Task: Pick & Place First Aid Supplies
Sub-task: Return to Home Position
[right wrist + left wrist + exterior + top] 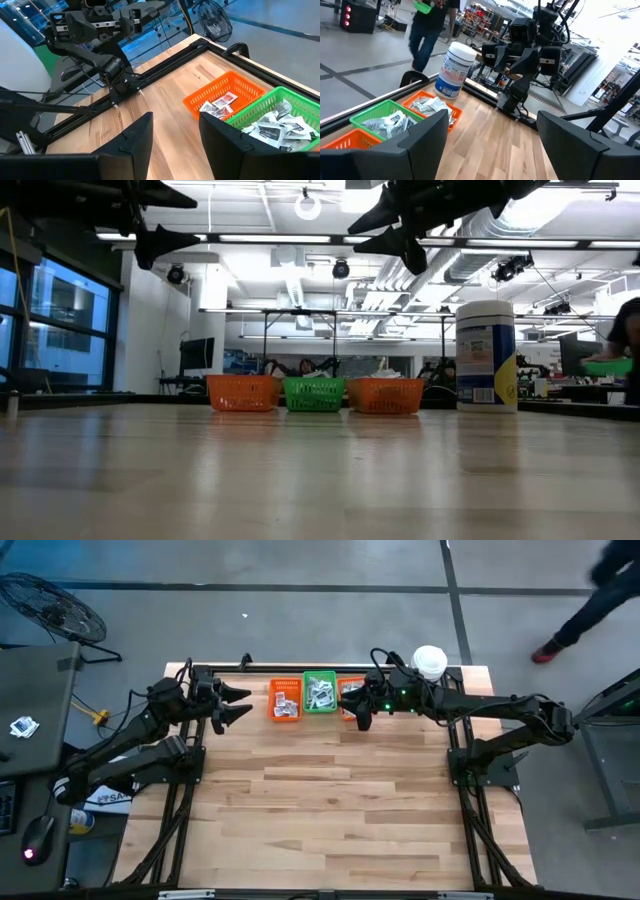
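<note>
The packets [270, 127] are found in three baskets set in a row along the far edge of the tabletop [330, 800]. A loose heap is held in the green basket [313, 394] in the middle. A few white squares with dark print lie in the left orange basket [243, 392]. More are piled in the right orange basket [385, 395]. The three baskets are set just beside one another. A white tub [485, 355] with a blue label is stood upright to the right of them, near the corner. The right gripper [358, 708] is seen from above over the near edge of the right orange basket, and in the low view it is raised well clear of it. Its fingers [130, 145] are parted by a moderate gap and nothing is held between them. The left gripper [240, 703] is held high to the left of the left orange basket, apart from it. Its fingers [425, 140] are spread wide and nothing is held. A person [430, 25] is seen on the floor beyond the tabletop.
</note>
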Controlling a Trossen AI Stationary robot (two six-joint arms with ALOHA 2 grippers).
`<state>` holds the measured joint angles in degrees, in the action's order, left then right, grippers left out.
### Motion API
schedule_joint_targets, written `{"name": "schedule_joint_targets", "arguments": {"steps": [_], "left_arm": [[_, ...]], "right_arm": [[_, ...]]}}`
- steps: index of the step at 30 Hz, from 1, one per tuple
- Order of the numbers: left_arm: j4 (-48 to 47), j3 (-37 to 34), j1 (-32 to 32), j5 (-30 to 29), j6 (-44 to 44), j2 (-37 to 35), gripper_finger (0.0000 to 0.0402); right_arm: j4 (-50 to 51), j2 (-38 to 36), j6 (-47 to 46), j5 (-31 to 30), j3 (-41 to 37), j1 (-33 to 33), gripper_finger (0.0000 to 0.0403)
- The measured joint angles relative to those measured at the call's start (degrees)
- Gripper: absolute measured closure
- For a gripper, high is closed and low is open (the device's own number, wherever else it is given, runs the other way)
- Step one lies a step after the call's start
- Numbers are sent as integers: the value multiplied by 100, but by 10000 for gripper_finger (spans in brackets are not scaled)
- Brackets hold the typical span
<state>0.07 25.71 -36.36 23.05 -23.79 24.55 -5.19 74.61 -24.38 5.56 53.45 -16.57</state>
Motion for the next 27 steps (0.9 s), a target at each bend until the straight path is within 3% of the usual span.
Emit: {"name": "schedule_joint_targets", "arguments": {"steps": [27], "left_arm": [[0, 0, 1, 46, -52, 186, 103]], "right_arm": [[0, -2, -17, 79, 2, -31, 250]]}}
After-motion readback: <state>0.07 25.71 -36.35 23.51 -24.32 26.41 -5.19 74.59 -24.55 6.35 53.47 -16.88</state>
